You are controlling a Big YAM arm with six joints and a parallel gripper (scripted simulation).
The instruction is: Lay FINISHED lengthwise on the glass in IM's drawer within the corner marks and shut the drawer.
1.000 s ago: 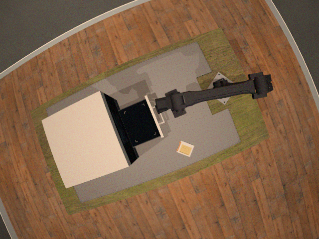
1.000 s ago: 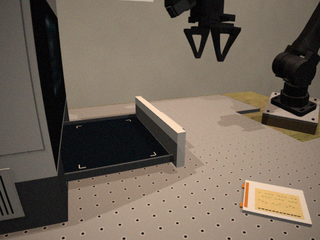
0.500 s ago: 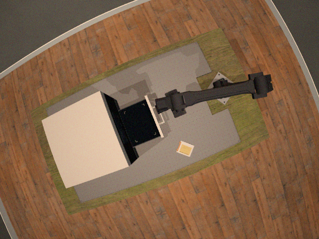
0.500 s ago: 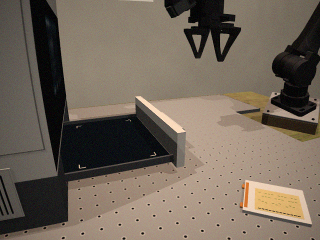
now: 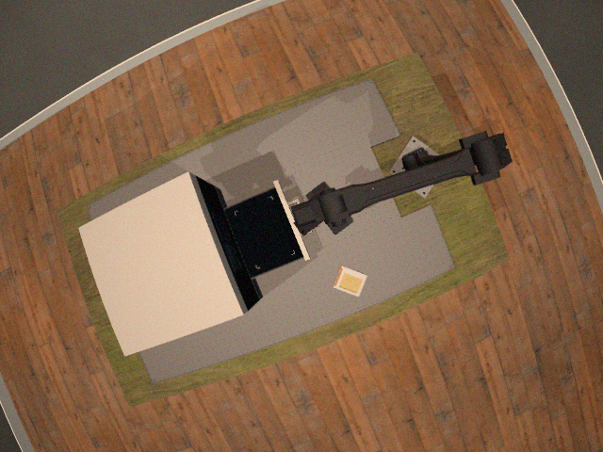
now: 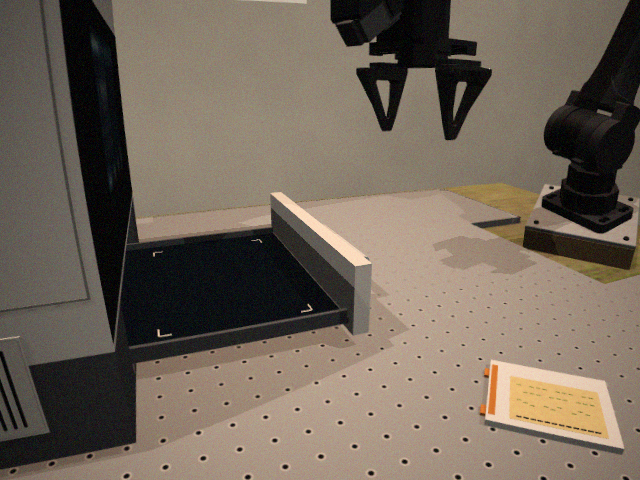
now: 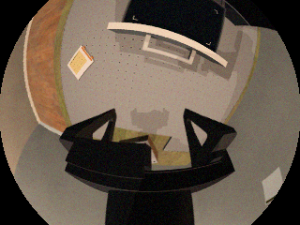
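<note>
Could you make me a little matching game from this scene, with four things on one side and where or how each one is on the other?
Things:
1. cassette
2. drawer
3. hand
4. glass

States:
A. pulled out of the machine
B. open, holding nothing, high above the table
C. lying flat on the dotted table, outside the drawer
D. dark and bare, with four pale corner marks

Pairs: 1-C, 2-A, 3-B, 4-D
</note>
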